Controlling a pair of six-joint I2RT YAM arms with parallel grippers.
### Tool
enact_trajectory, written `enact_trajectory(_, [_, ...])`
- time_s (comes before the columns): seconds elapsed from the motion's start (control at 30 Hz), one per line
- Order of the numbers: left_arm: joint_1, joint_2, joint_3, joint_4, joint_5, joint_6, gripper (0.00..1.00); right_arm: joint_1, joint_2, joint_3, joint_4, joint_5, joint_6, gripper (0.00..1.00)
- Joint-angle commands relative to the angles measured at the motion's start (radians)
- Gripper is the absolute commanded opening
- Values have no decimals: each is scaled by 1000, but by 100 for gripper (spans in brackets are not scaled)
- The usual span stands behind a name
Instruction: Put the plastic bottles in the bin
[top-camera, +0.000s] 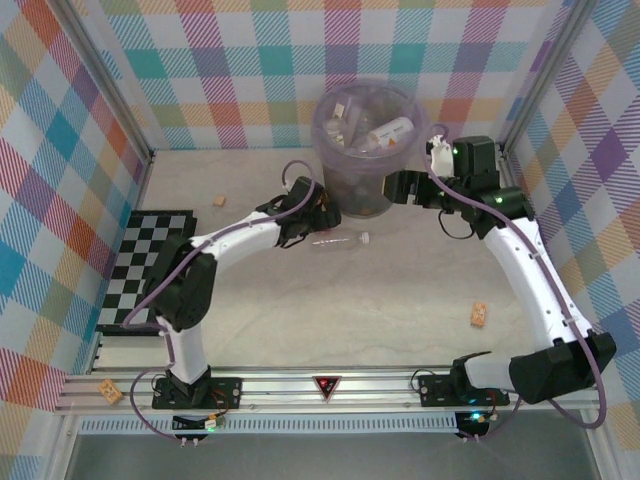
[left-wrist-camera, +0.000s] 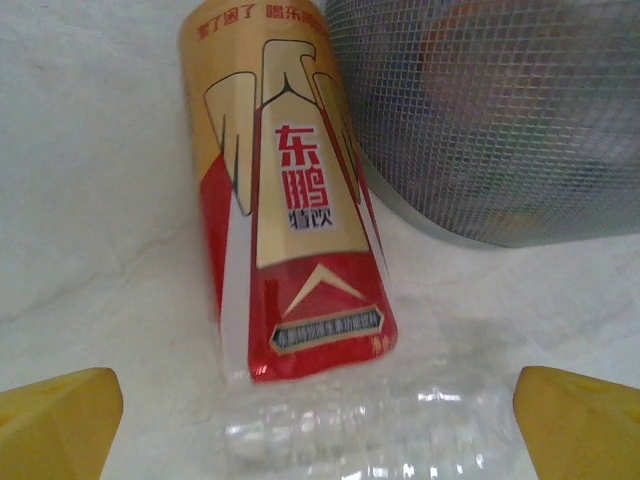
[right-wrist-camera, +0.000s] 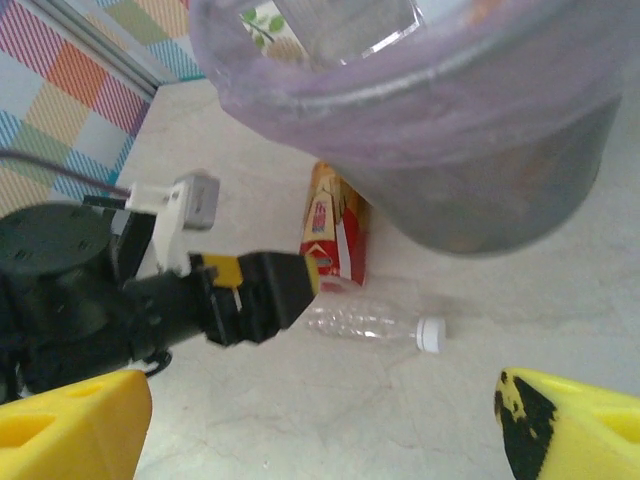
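The bin (top-camera: 345, 165) stands at the back middle with several bottles (top-camera: 390, 130) inside it. On the table at its foot lies a clear bottle (top-camera: 338, 241) with a white cap, and beside it a bottle with a red and gold label (left-wrist-camera: 290, 200). My left gripper (top-camera: 320, 220) hovers open over both; in the left wrist view the clear bottle (left-wrist-camera: 360, 430) lies across between its yellow fingertips (left-wrist-camera: 55, 420). My right gripper (top-camera: 395, 187) is open beside the bin's right wall, holding nothing. From the right wrist view I see the bin (right-wrist-camera: 430, 130), the red-gold bottle (right-wrist-camera: 335, 225) and the clear bottle (right-wrist-camera: 370, 322).
A black-and-white checkered mat (top-camera: 150, 265) lies at the left. Tan cork-like blocks sit at the right (top-camera: 479, 315), back left (top-camera: 219, 200) and on the front rail (top-camera: 110, 390). Plaid walls close in the table on three sides.
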Motion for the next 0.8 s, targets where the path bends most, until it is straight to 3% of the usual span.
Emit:
enact_trajectory(0.0, [6,64,69,-77,-38,39,100,-12,-66,-19,-19,8,4,89])
enact_trajectory(0.37, [19,197,116,-49,-53,27,99,-20,-121,-86,-29,-7,5,90])
enact_trajectory(0.77, [31,174,105,-35,-46,41,73,-22,-138,-151,-31,-32,10,89])
